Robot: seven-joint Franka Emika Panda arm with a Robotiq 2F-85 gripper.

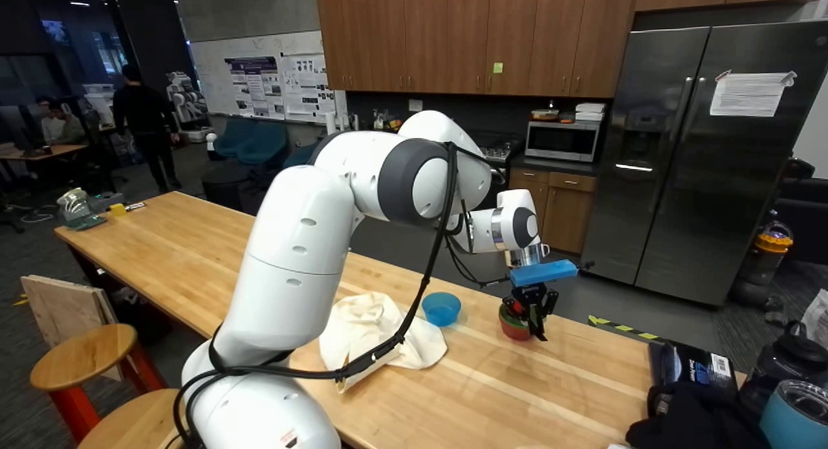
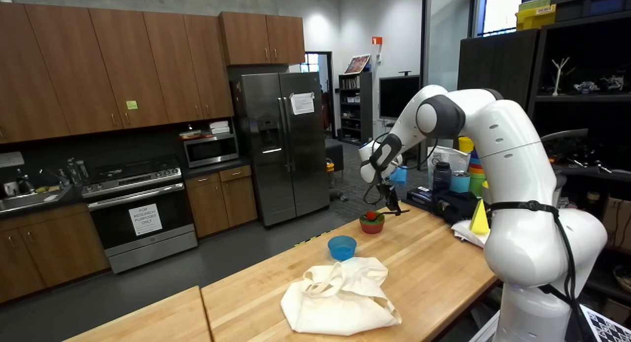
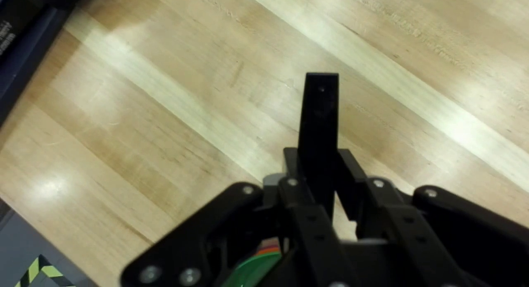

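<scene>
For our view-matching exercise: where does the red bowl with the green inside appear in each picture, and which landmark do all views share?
In an exterior view: red bowl, right of centre, below mid-height.
In an exterior view: red bowl, slightly right of centre, below mid-height.
Wrist view: only part of the red bowl, bottom edge.
Shared landmark: striped floor tape.

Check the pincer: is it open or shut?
Shut: the pincer grips a black tool, with fingers against both its sides in the wrist view.

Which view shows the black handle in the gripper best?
The wrist view: the black handle appears large against the pale table, clamped in the gripper. Both exterior views show it small and dark, by the gripper.
</scene>
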